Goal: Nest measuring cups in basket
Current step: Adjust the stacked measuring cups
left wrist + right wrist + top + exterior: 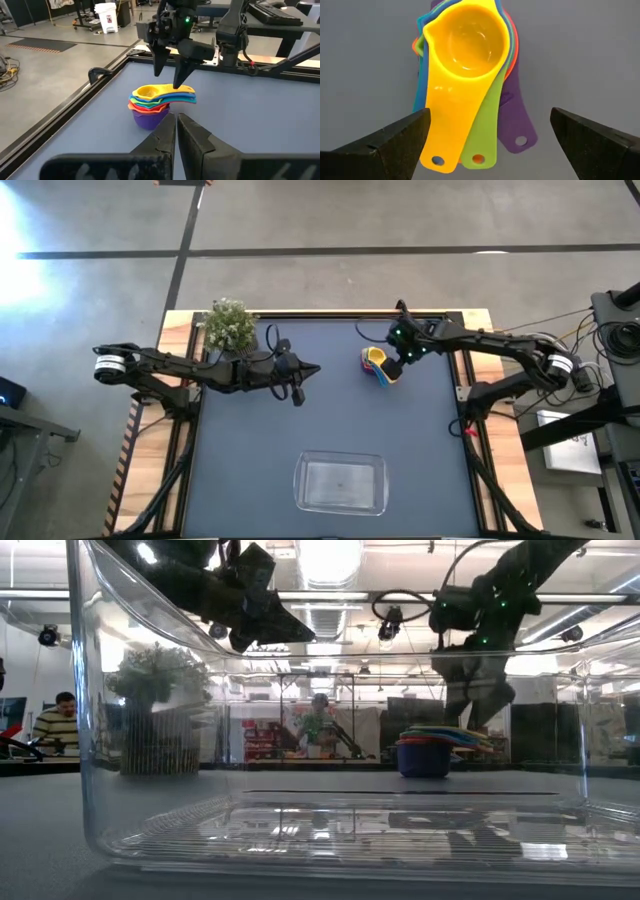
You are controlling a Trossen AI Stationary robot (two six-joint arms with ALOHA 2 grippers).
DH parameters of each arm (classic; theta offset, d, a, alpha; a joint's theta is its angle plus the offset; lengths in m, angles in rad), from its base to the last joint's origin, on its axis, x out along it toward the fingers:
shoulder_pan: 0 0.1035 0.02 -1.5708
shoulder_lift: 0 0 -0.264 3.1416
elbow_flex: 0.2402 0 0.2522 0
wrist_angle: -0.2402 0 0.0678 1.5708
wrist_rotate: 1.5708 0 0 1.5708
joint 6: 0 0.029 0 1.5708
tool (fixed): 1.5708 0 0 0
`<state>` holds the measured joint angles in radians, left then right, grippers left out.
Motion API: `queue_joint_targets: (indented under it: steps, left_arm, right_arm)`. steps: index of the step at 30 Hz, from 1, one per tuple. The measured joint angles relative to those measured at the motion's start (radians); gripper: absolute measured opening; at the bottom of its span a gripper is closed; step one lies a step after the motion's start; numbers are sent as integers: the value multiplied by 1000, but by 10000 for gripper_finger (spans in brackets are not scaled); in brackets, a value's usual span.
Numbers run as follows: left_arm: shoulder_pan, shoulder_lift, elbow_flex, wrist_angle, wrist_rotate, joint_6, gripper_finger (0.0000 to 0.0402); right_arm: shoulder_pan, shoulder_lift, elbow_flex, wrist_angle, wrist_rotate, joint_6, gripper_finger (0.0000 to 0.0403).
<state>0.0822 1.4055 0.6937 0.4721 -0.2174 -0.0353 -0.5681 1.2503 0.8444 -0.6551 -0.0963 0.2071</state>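
Observation:
The measuring cups [465, 55] stand nested in one stack on the table [250, 440] at the far right of middle. The yellow cup is on top and the purple one [148, 119] at the bottom, with the handles fanned out to one side. My right gripper [490, 120] hangs open just above the stack [155, 102], pointing steeply down. Its fingers [179, 82] stand on either side of the handles and touch nothing. My left gripper [315, 368] is shut and held in the air left of the stack, pointing toward it. The clear basket [300, 480] rests on the table near the front edge.
A small potted plant [230, 325] stands at the table's far left corner, behind my left arm. In the low view the basket's clear wall [100, 740] fills the foreground. Bare table lies between the stack [378, 365] and the basket.

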Motion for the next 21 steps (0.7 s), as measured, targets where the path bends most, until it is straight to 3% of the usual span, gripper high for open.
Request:
queue_joint_targets:
  steps: [10,21]
  left_arm:
    - [0,0,0,-2,0,0,0]
    - [0,0,0,-5,0,0,0]
  right_arm:
    - [-8,83,0,37,-58,-25,400]
    - [-6,72,0,79,-112,16,400]
